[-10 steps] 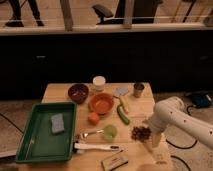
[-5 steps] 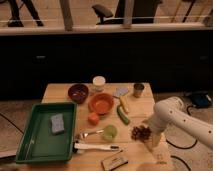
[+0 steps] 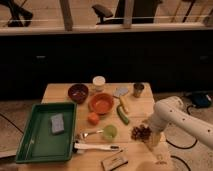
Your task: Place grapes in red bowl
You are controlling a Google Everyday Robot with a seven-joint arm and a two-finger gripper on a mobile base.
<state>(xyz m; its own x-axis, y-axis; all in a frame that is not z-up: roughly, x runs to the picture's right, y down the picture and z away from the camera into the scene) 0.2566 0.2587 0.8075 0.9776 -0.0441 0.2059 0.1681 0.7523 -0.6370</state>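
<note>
The grapes (image 3: 141, 133), a small dark purple-red bunch, lie on the wooden table (image 3: 60, 91) near its right front edge. The red bowl (image 3: 102, 103), wide and bright orange-red, sits at the table's middle, up and left of the grapes. My gripper (image 3: 148, 135) is at the end of the white arm (image 3: 175, 114) that reaches in from the right. It is right beside the grapes, at their right edge.
A dark maroon bowl (image 3: 78, 92), white jar (image 3: 99, 83) and metal cup (image 3: 138, 90) stand at the back. A banana (image 3: 123, 104), cucumber (image 3: 122, 115), orange fruit (image 3: 93, 118), green cup (image 3: 109, 132), spoon (image 3: 87, 134), brush (image 3: 95, 147) and a green tray (image 3: 35, 145) with a grey sponge in it are nearby.
</note>
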